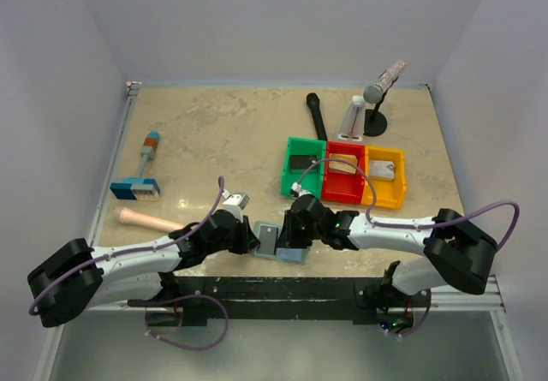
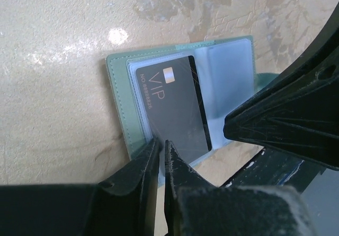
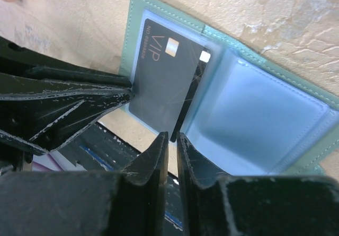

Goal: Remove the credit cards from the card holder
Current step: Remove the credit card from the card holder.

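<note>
The grey-blue card holder (image 1: pixel 295 253) (image 2: pixel 119 98) (image 3: pixel 265 114) lies open at the table's near edge. A dark credit card (image 1: pixel 268 237) (image 2: pixel 172 106) (image 3: pixel 164 77) marked VIP sits in its left clear sleeve. My left gripper (image 1: pixel 253 237) (image 2: pixel 161 143) (image 3: pixel 128 87) is pinched on the holder's left panel edge. My right gripper (image 1: pixel 287 231) (image 3: pixel 172 136) (image 2: pixel 226 127) is closed to a thin slit, with the card's near corner between its tips. Other cards lie in the bins: a dark one (image 1: pixel 301 163), a tan one (image 1: pixel 342 167) and a pale one (image 1: pixel 384 171).
Green (image 1: pixel 289 169), red (image 1: pixel 344 196) and yellow (image 1: pixel 397 194) bins stand in a row behind the right gripper. A black rod (image 1: pixel 317 116) and a small stand (image 1: pixel 374 122) are farther back. A blue-and-orange block tool (image 1: pixel 137 186) and a peach cylinder (image 1: pixel 147 220) lie at the left.
</note>
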`<state>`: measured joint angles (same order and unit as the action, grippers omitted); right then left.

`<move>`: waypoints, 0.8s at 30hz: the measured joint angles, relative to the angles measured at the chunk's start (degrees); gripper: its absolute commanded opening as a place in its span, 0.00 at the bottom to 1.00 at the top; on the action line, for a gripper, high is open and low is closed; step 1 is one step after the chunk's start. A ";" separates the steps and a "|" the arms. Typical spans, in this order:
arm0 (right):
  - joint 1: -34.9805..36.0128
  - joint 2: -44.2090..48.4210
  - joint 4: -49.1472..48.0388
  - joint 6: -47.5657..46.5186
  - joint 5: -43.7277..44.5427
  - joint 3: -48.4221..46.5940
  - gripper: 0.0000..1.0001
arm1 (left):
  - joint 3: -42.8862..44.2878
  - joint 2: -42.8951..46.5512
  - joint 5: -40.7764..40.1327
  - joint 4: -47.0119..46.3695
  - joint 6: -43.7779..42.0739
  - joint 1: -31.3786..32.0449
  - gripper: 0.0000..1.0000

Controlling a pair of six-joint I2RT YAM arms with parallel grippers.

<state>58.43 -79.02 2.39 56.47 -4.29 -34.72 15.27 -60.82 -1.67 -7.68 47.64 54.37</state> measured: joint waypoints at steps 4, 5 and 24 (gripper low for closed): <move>-0.57 -0.57 -0.66 0.98 -0.02 0.61 0.19 | -0.52 -0.42 -0.28 -0.52 0.37 0.00 0.13; -0.76 -0.63 -0.85 1.14 -0.04 0.74 0.19 | -0.72 -0.42 -0.33 -0.61 0.44 0.00 0.13; -3.02 -2.32 -7.58 2.64 -1.92 3.89 0.23 | -3.02 -1.11 -1.14 -3.50 2.47 0.00 0.10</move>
<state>55.42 -81.34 -5.19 59.11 -6.22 -30.83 12.25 -61.93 -2.81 -11.18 50.11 54.37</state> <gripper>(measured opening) 0.222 0.111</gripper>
